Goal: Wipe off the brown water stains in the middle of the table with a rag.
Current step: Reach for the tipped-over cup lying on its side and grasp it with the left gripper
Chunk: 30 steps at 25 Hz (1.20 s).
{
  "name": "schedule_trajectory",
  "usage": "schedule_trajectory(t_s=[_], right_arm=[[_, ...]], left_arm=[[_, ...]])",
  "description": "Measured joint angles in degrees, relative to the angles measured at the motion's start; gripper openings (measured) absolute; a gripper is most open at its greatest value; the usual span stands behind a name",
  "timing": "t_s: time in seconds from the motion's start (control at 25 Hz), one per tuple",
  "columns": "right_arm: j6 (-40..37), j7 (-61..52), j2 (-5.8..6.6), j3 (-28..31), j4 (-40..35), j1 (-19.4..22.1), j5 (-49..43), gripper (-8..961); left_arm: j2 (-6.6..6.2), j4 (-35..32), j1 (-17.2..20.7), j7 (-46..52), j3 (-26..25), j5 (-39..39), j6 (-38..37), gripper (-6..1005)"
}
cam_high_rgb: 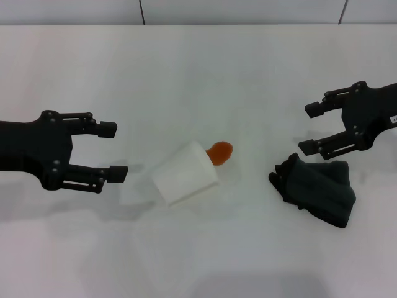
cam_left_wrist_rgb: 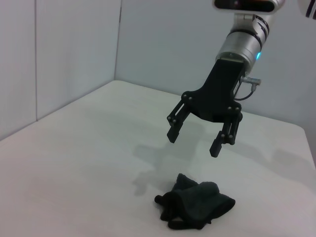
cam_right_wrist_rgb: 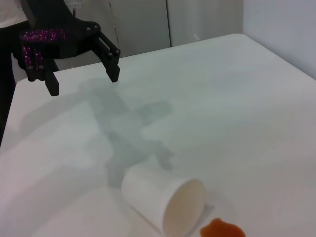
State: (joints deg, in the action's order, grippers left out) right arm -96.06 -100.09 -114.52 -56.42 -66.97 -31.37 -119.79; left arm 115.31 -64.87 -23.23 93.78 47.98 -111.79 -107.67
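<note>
While the rag [cam_high_rgb: 316,188] lies apart, stains [cam_high_rgb: 219,152] touch the cup [cam_high_rgb: 185,173].

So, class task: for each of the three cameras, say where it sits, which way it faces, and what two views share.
Head view: on the robot's head, looking down at the table; both arms show, left pincer and right pincer open.
Left wrist view: faces the rag and the right pincer.
Right wrist view: faces the tipped cup, the brown stain and the left pincer.
Head and right wrist views share the cup and stain.
</note>
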Motion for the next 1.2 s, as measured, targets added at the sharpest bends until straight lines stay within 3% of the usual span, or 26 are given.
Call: schedule_trajectory(t_s=[0.76, 1.0, 1.2], right_arm=[[0.4, 0.2, -0.09, 0.0, 0.1, -0.1, 0.0, 797], [0.4, 0.6, -0.11, 0.0, 0.1, 0.0, 0.0, 797], [0.4, 0.9, -0.18, 0.0, 0.1, -0.1, 0.0, 797]], left_arm=[[-0.22, 0.0, -0.5, 1.6, 0.0, -0.6, 0.0, 849], [-0.67, -4.7, -3.5, 9.2, 0.2, -6.6, -0.5, 846], [-0.85, -5.8, -9.1, 17.1, 0.9, -14.5, -1.6, 843]])
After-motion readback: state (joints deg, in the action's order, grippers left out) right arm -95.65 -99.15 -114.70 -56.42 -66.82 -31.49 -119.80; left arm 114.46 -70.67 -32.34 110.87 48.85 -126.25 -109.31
